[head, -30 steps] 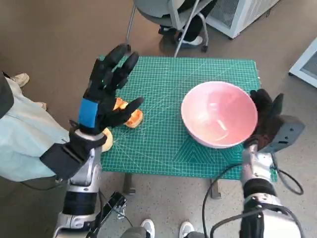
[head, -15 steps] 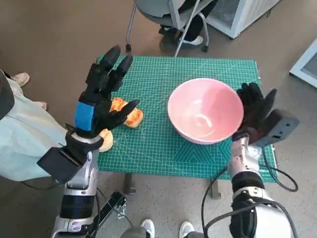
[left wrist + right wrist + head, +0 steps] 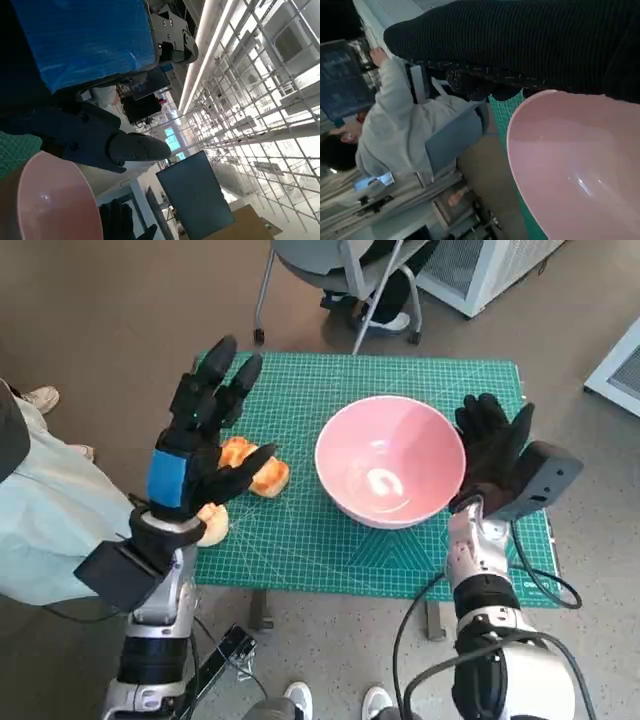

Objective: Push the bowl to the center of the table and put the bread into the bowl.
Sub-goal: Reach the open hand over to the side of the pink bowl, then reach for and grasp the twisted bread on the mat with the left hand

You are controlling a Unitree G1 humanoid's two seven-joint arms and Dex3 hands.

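The pink bowl (image 3: 390, 460) stands empty near the middle of the green mat (image 3: 330, 530); it also shows in the left wrist view (image 3: 50, 200) and the right wrist view (image 3: 580, 165). My right hand (image 3: 492, 450), in its black glove, presses flat against the bowl's right side with fingers spread. Pieces of bread lie at the mat's left: one (image 3: 262, 474) beside the bowl, another (image 3: 211, 523) at the front-left edge. My left hand (image 3: 205, 435) hovers above the bread, fingers spread and holding nothing.
A grey chair (image 3: 340, 270) with a person's feet under it stands beyond the table's far edge. A person in pale clothes (image 3: 40, 510) sits close at the left. White cabinets (image 3: 480, 270) stand at the far right.
My right hand has pushed the bowl leftwards, from the mat's right part to near its middle. The left hand has drifted slightly left and stays raised over the bread.
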